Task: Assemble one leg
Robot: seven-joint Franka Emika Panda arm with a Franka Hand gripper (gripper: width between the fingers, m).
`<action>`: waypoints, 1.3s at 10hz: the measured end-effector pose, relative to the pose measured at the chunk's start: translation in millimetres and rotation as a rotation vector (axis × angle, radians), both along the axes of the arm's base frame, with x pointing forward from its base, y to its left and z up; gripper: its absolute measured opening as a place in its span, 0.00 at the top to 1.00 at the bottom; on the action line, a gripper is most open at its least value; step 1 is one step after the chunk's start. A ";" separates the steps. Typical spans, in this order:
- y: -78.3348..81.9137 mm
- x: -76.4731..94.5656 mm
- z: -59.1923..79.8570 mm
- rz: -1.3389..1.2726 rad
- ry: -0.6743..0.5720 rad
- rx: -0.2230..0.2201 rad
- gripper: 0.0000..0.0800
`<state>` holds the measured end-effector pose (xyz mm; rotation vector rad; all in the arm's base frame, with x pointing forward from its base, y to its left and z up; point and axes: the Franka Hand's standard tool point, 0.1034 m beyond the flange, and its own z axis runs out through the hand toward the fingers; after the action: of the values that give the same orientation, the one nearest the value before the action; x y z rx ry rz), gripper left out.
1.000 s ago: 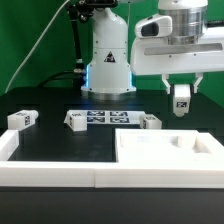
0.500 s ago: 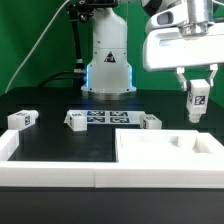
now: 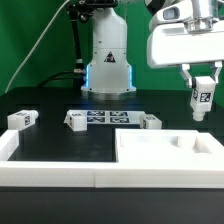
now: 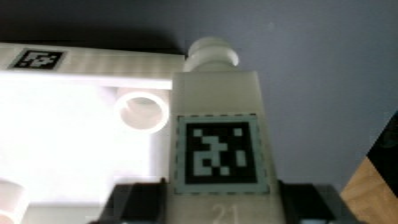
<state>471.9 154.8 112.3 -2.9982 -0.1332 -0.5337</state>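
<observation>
High at the exterior view's right, the arm's two-finger gripper [image 3: 203, 88] is clenched on a small white plastic post-like leg [image 3: 203, 101], which hangs nearly upright in the air, clear of the black table [image 3: 60, 140], with its black-and-white square tag facing that camera. Below it and toward the exterior view's left lies a large flat white square panel with a raised rim [image 3: 140, 157], resting on the table and not touching the leg. Farther back, three more small white tagged blocks lie on the table: one [image 3: 22, 119] near the exterior view's left edge, one [image 3: 76, 120] just beside the left end of the thin white marker board [image 3: 108, 117], and one [image 3: 150, 121] at its right end. The arm's white base [image 3: 107, 60] stands behind the marker board, before a green backdrop [image 3: 35, 40]. From the wrist view, the leg [image 4: 217, 110] runs lengthwise away from the gripper [image 4: 217, 207], its tag turned to the lens and its narrower rounded end pointing out over dark table surface. The dark fingers [image 4: 134, 203] press on both sides of the leg's near end. Beside the leg in that view lies the panel [image 4: 63, 125], showing a round socket [image 4: 135, 112] and a square tag [image 4: 36, 57] of its own.
</observation>
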 end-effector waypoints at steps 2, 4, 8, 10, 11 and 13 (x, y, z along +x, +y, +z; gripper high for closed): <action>-2.2 13.4 3.9 0.057 -0.022 -0.022 0.64; -10.3 46.8 16.6 0.099 -0.073 -0.041 0.64; -17.7 68.9 18.2 0.153 -0.099 -0.070 0.64; -18.1 68.9 17.9 0.153 -0.098 -0.070 0.64; -19.4 69.4 16.4 0.158 -0.097 -0.074 0.64; -26.9 89.4 15.6 0.173 -0.102 -0.089 0.64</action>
<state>561.3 127.9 127.9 -3.0047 -0.4301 -0.6779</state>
